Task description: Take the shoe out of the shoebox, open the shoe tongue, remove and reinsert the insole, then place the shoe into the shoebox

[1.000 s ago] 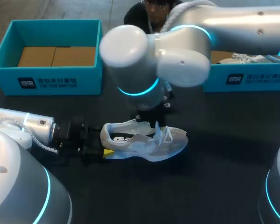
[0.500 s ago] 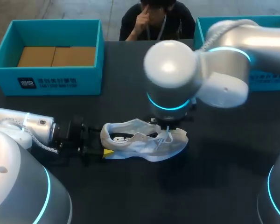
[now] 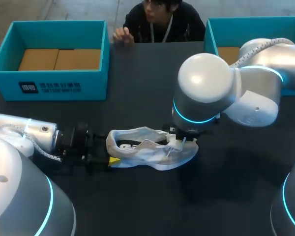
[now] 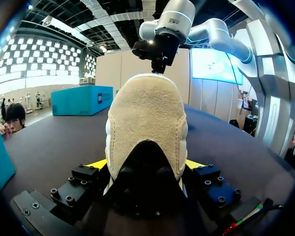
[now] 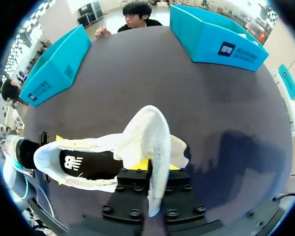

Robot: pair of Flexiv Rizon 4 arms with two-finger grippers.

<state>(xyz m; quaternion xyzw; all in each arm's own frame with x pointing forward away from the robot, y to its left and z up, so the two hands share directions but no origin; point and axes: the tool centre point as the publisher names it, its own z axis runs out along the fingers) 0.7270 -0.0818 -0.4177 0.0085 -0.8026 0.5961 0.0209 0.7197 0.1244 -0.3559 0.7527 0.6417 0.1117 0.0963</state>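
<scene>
The left fingers [image 4: 97,163] are closed on the heel of the white shoe [image 3: 152,150] — one yellow tip pressed to each side. The right fingers [image 5: 140,165] pinch the tongue [image 5: 148,130], which is drawn up from the shoe's opening. The shoe stands on its sole on the dark desk [image 3: 137,206] — well apart from the teal shoebox [image 3: 64,87] at the far left.

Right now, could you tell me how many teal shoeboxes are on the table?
2. The left shoebox stands at the far left of the table; the right shoebox stands at its far right, partly hidden behind my right arm.
</scene>
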